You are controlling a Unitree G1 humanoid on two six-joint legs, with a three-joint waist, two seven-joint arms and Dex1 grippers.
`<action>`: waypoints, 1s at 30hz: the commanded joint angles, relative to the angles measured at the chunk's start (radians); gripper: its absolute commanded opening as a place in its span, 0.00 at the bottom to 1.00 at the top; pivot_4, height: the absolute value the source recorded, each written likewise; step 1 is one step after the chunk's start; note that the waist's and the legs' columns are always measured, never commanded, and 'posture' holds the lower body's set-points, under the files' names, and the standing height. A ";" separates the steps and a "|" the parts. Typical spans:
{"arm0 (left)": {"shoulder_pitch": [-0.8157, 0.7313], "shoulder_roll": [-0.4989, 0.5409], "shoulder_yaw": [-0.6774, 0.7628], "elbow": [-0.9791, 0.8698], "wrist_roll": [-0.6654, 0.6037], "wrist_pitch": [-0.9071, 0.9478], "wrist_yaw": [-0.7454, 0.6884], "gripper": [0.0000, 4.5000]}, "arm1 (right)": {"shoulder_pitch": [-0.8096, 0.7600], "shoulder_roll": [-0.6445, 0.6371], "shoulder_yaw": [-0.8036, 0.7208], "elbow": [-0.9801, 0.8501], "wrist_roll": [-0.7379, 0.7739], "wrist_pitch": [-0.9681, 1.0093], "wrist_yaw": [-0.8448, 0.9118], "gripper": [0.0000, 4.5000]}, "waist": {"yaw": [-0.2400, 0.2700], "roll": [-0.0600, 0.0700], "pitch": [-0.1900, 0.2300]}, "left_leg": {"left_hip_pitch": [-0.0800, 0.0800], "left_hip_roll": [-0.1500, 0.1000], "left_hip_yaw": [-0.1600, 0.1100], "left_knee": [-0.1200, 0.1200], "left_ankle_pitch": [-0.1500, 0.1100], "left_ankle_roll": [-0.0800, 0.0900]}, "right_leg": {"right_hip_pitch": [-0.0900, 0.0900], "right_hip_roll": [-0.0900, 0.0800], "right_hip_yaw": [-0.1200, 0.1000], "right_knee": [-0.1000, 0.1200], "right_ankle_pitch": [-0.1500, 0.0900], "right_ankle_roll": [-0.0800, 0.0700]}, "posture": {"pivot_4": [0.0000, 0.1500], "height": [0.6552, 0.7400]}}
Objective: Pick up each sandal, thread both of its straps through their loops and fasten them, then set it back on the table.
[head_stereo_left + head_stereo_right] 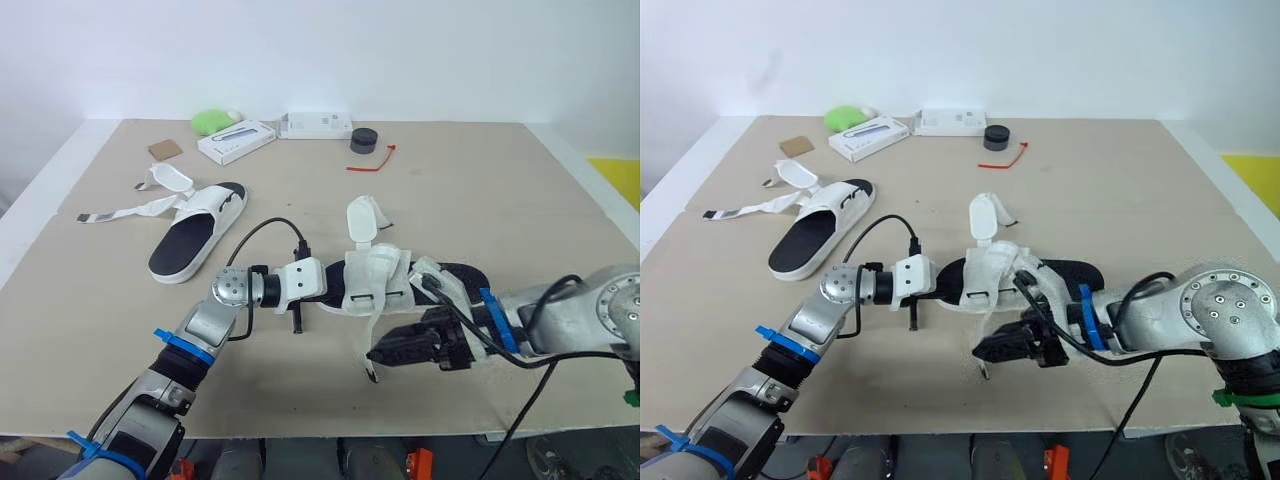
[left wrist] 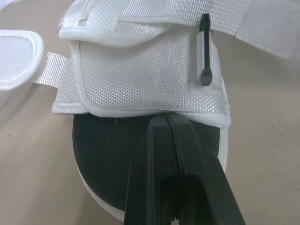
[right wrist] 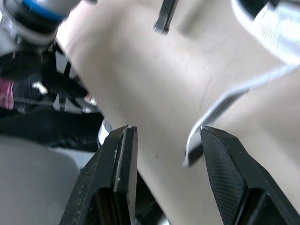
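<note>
Item: sandal (image 1: 380, 280), black sole, white mesh upper, one flap upright, thin strap (image 3: 225, 101) dangling, lying right of the second sandal (image 1: 190, 240); my left gripper (image 2: 166, 119) clenched over its insole, my right gripper (image 3: 166, 129) released, astride the strap's tip.

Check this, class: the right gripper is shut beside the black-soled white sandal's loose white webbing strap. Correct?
No. The right gripper is open, beside the black-soled white sandal's loose white webbing strap; the right wrist view shows its fingers apart.

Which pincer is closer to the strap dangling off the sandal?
Right. The right pincer is open beside the strap; the left pincer is shut at the sole of the sandal, farther away.
</note>
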 commanded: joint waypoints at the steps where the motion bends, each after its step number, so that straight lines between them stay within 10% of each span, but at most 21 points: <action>1: 0.009 0.011 -0.002 -0.009 0.003 0.022 0.001 0.00 | -0.044 -0.014 0.051 0.007 0.034 -0.034 -0.053 0.52 | 0.000 0.000 0.000 | 0.000 0.000 0.000 0.000 0.000 0.000 | 0.000 0.000 0.000 0.000 0.000 0.000 | 1.00 1.00; 19: 0.008 0.000 0.004 -0.009 -0.007 0.048 0.028 0.00 | -0.110 0.075 0.202 0.097 0.034 -0.064 -0.248 0.52 | 0.000 0.000 0.000 | 0.000 0.001 0.000 0.000 0.000 0.000 | -0.001 0.000 0.000 0.000 0.000 -0.001 | 1.00 1.00; 24: 0.003 0.000 0.008 -0.008 -0.011 0.053 0.030 0.00 | -0.097 0.076 0.193 0.083 0.034 -0.055 -0.233 0.04 | 0.000 0.000 0.000 | 0.000 0.001 0.000 0.000 0.000 0.000 | -0.001 0.000 0.000 0.000 0.000 -0.001 | 1.00 1.00; 30: -0.001 -0.003 0.009 -0.003 -0.013 0.053 0.027 0.00 | -0.155 0.068 0.126 0.134 0.034 -0.012 -0.071 0.01 | 0.000 0.000 0.000 | 0.000 0.002 0.000 0.000 0.000 0.001 | -0.001 0.001 0.000 0.000 0.001 -0.001 | 1.00 1.00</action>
